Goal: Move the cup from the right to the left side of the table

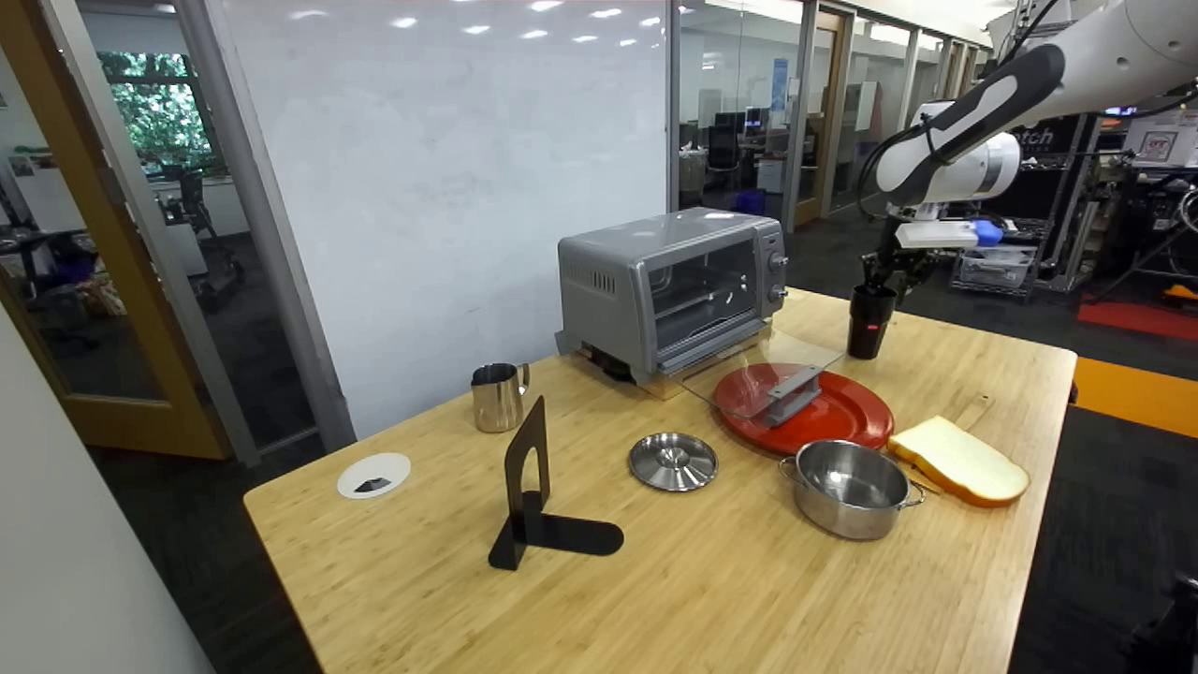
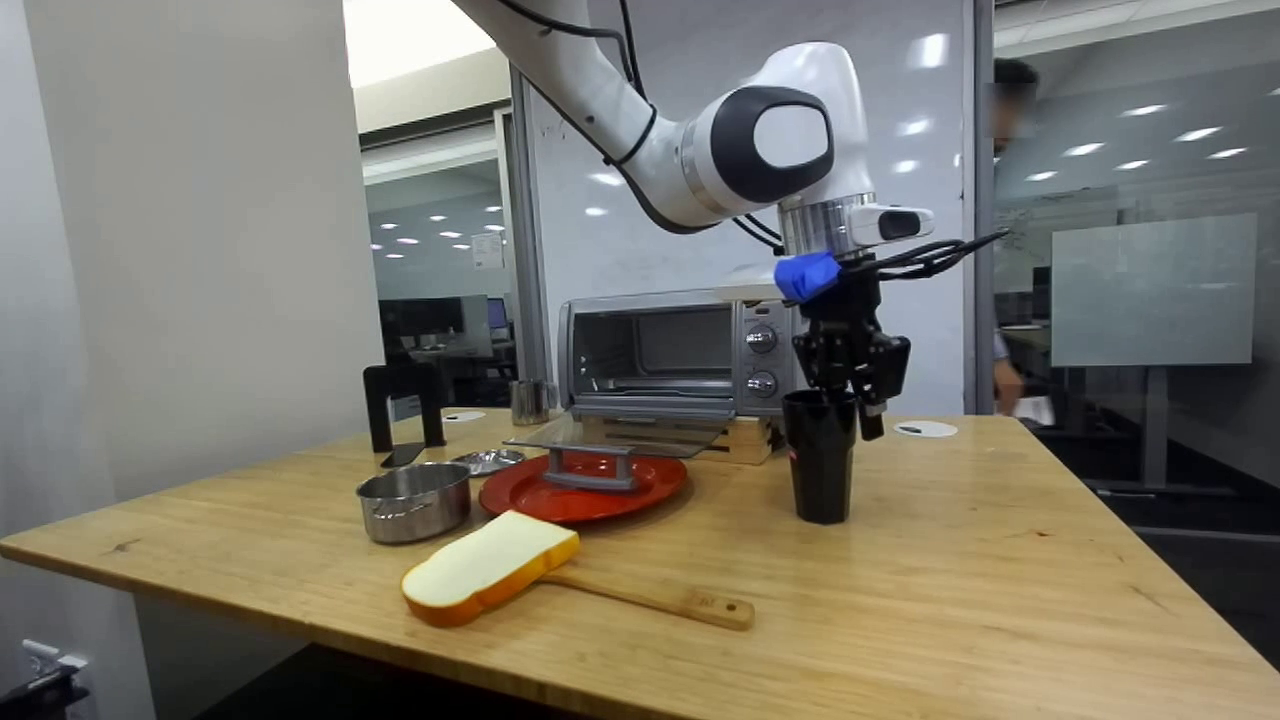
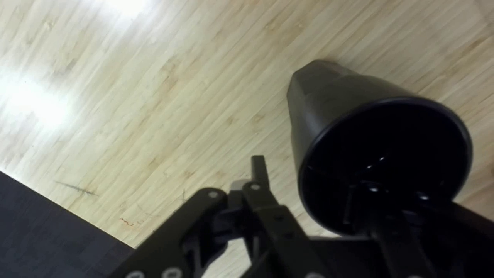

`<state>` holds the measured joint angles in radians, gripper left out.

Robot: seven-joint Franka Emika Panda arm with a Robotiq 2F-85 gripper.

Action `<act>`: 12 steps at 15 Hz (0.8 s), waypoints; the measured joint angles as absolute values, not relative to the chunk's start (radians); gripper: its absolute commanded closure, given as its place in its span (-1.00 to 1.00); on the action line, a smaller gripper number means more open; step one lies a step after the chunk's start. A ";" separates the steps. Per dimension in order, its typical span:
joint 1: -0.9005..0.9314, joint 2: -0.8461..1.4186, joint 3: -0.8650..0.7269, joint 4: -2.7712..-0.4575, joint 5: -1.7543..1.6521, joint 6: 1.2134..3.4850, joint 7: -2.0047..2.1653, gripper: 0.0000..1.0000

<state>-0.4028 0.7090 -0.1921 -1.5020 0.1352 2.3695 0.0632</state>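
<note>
The tall black cup (image 1: pixel 866 328) stands upright on the light wood table (image 1: pixel 693 590). In an exterior view, the cup (image 2: pixel 820 470) is right of the toaster oven. My gripper (image 2: pixel 848 408) points down at the cup's rim and is open. In the wrist view, the gripper (image 3: pixel 308 175) straddles the cup's wall. One finger reaches inside the cup (image 3: pixel 328 92); its tip is dark and hard to make out. The other finger is outside, with a gap between it and the wall.
A grey toaster oven (image 1: pixel 674 281) has its glass door open over a red plate (image 1: pixel 861 412). A steel pot (image 1: pixel 852 487), lid (image 1: pixel 674 461), bread slice (image 1: pixel 959 459), black bookend (image 1: pixel 529 524) and small steel cup (image 1: pixel 498 398) stand about. A wooden handle (image 2: pixel 660 595) lies under the bread.
</note>
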 measured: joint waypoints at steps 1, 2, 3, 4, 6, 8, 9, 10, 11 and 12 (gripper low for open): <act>-0.403 0.709 -0.190 -1.501 0.139 2.368 0.061 0.87; -0.403 0.709 -0.188 -1.500 0.145 2.366 0.057 0.96; -0.403 0.709 -0.185 -1.499 0.151 2.363 0.052 1.00; -0.403 0.709 -0.184 -1.498 0.157 2.359 0.045 1.00; -0.404 0.707 -0.179 -1.494 0.169 2.353 0.034 0.97; -0.404 0.700 -0.175 -1.493 0.172 2.347 0.025 0.97; -0.404 0.694 -0.174 -1.493 0.172 2.347 0.021 0.97; -0.404 0.687 -0.173 -1.493 0.172 2.346 0.017 0.97; -0.404 0.678 -0.172 -1.493 0.172 2.344 0.009 0.97; -0.404 0.662 -0.171 -1.493 0.172 2.338 -0.002 0.97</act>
<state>-0.4041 0.6622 -0.1713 -1.4933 0.1717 2.3381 -0.0017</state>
